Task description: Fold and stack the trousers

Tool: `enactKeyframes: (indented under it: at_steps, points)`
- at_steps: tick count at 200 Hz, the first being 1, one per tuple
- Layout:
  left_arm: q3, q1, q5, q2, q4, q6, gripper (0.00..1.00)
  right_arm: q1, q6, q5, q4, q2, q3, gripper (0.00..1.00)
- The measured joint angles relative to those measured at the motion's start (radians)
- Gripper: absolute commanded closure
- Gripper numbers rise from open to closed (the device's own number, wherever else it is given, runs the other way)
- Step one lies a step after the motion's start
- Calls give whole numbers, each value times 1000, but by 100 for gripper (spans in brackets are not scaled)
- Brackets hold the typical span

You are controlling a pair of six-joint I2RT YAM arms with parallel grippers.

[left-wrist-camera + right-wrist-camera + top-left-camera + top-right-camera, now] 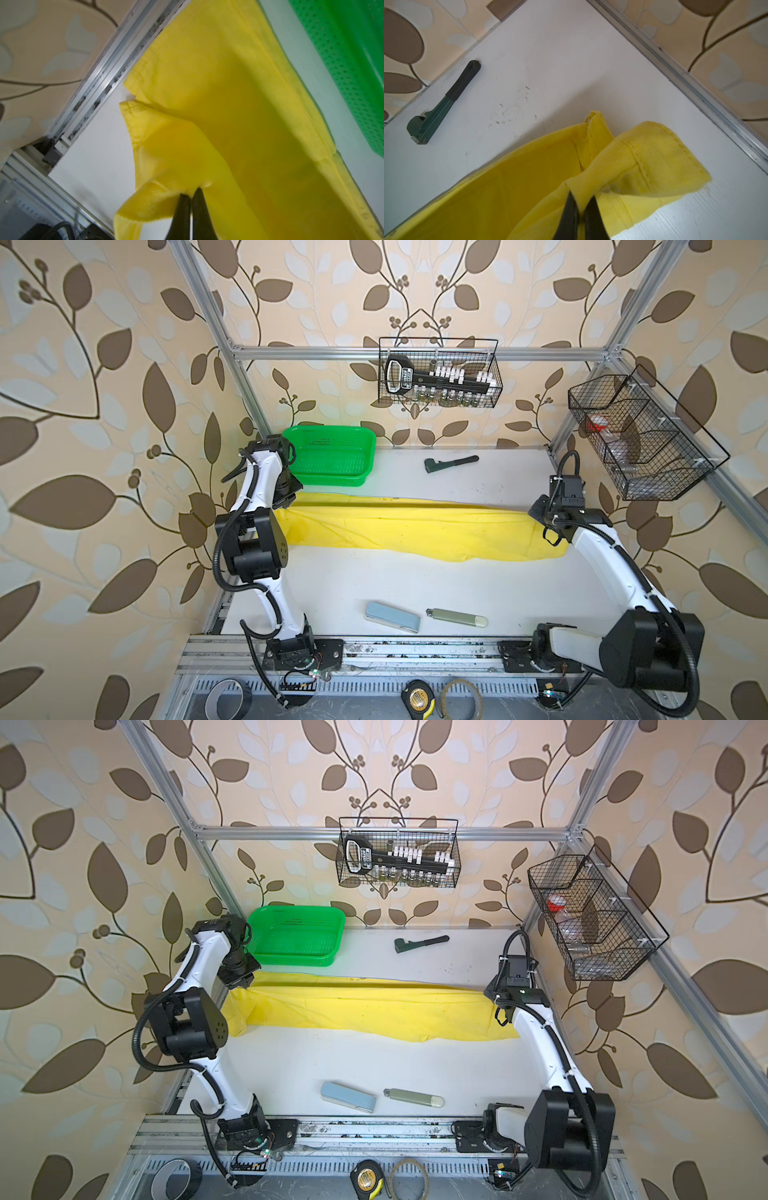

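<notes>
White table (415, 580), trousers (415, 526), ends behind left arm (259, 472) and right arm (598, 547).

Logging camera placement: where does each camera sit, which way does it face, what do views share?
Top views: overhead at the front, facing down and back at the white table, left arm, right arm, bright yellow cloth trousers between them.
Left wrist: on the left arm, facing the trousers and green plastic mesh basket; left gripper pinching cloth.
Right wrist: on the right arm, facing the trousers and dark green pipe wrench; right gripper pinching cloth.
Shared: trousers in every view.
</notes>
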Motion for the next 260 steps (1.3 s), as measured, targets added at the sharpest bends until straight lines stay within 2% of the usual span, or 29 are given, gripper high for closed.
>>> enactKeyframes:
  at_steps: [25,75,139,177,204,223,235,260]
  points:
    - [109,-19,-23,95,-26,20,100,1,-11,0,39,83,24,99]
    - [121,-26,-45,121,-44,53,100,3,-52,-1,100,192,62,97]
    - [156,-27,-76,266,-30,71,100,32,-101,2,152,457,232,92]
    - [233,-28,-96,318,-26,81,100,47,-115,6,187,577,299,87]
    - [246,-28,-101,320,-5,92,92,48,-130,2,217,651,334,80]
    - [246,-27,-112,320,13,96,74,47,-138,-3,236,678,342,75]
    - [247,-23,-127,320,34,95,61,41,-146,-6,243,688,350,66]
    - [248,-12,-142,320,64,105,46,30,-158,-20,249,689,371,52]
